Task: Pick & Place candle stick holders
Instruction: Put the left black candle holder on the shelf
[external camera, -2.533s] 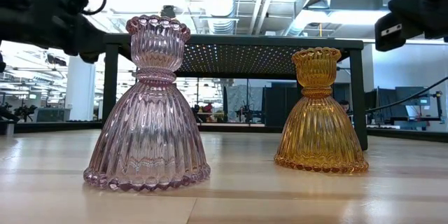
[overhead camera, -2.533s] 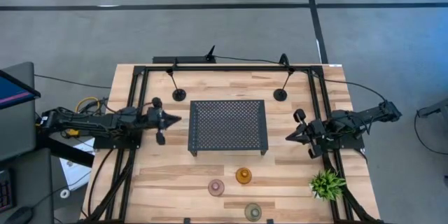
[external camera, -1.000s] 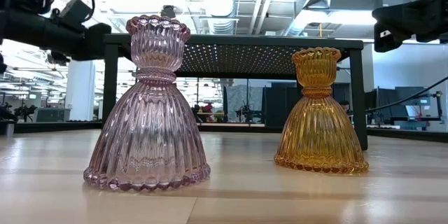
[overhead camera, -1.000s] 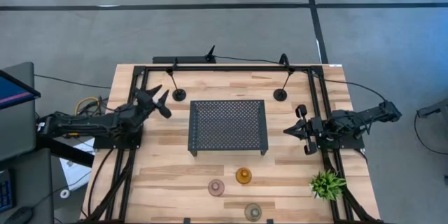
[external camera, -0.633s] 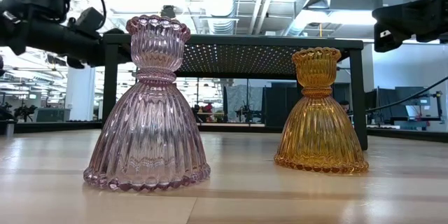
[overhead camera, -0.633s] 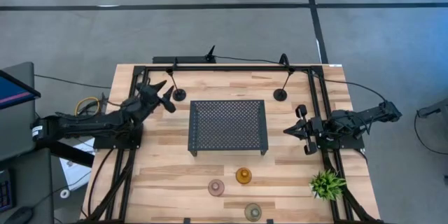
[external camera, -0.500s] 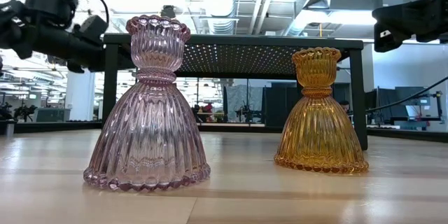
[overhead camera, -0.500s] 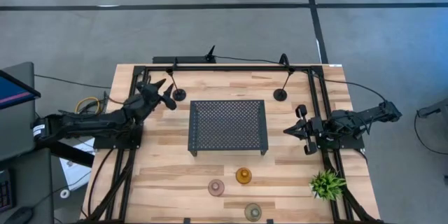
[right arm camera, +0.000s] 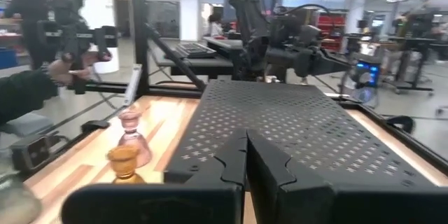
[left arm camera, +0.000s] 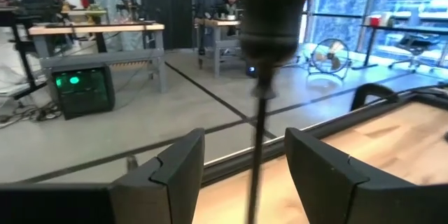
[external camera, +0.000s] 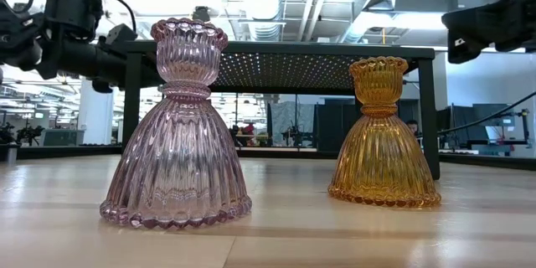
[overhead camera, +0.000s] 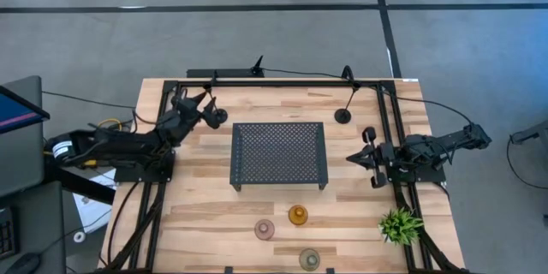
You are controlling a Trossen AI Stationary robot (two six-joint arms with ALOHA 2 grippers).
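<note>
A slim black stemmed candle stick holder (overhead camera: 220, 116) stands on its round base at the table's far left. Its cup top (left arm camera: 269, 7) and stem (left arm camera: 255, 140) rise between the fingers of my open left gripper (overhead camera: 206, 104), which stand on either side without touching. A second black holder (overhead camera: 342, 116) stands at the far right. Pink (overhead camera: 265, 229), amber (overhead camera: 297, 215) and green (overhead camera: 309, 259) glass holders stand near the front edge. My right gripper (overhead camera: 353, 160) hovers shut just right of the tray.
A black perforated tray (overhead camera: 278, 154) stands on legs at the table's middle. A small green plant (overhead camera: 400, 224) sits front right. Black frame rails (overhead camera: 163, 137) run along the table's sides. A person's sleeve and hand (right arm camera: 42, 77) show beyond the table.
My left gripper has swung toward the table's far edge and over to the left black holder, turning as it went; its fingers now stand on either side of the stem. The holders have stayed in place.
</note>
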